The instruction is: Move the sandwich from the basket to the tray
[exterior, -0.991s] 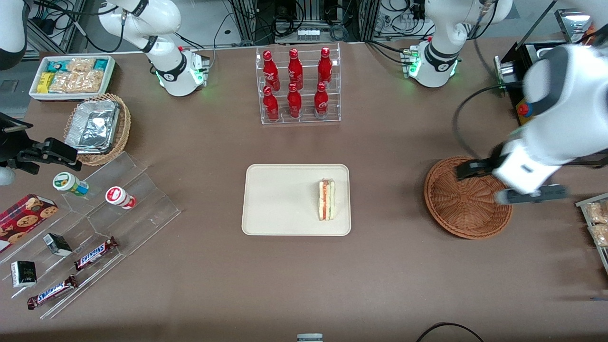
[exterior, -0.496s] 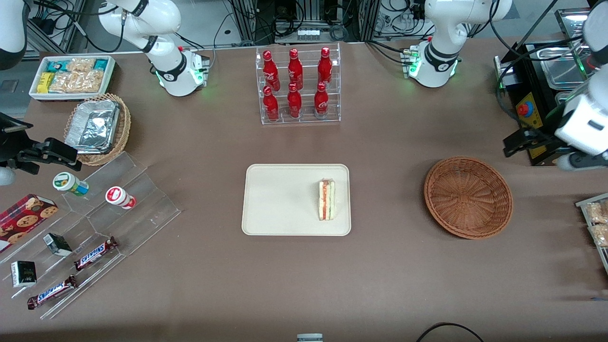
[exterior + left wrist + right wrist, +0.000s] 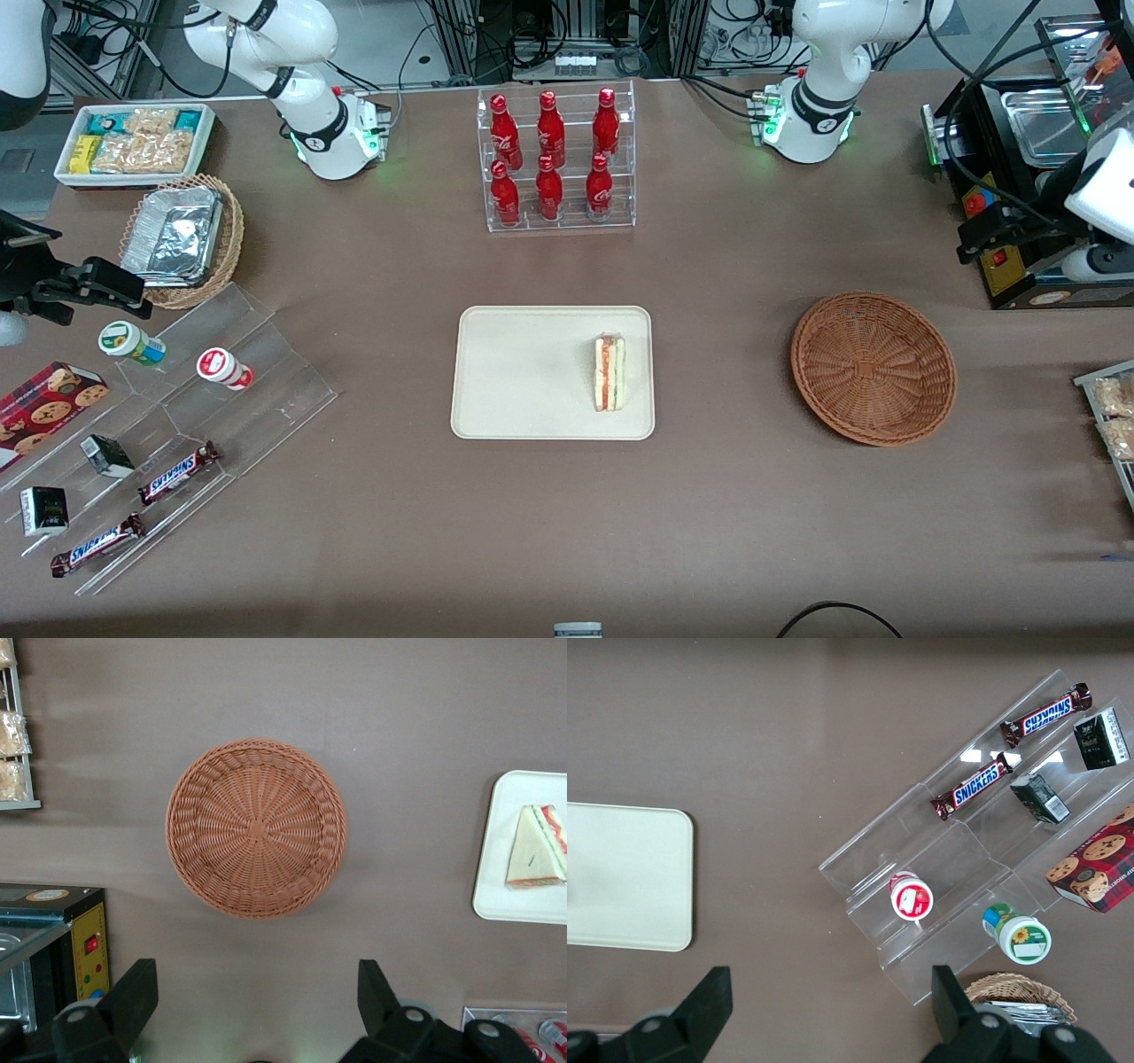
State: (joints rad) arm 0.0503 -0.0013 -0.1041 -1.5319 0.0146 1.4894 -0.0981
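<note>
Now the sandwich (image 3: 609, 372), a pale wedge striped red, orange and green, lies on the tray (image 3: 523, 372), well apart from the basket (image 3: 873, 368). Raised above the brown tabletop (image 3: 709, 514) near the basket, the claw (image 3: 257, 1010) gapes wide, holding nothing.

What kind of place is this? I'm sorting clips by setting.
Probably a robotics lab staged as a snack counter. Cola bottles fill a clear rack, candy bars lie on acrylic steps, and the sandwich lies on the tray beside the empty basket. The end effector hangs open above the table.
</note>
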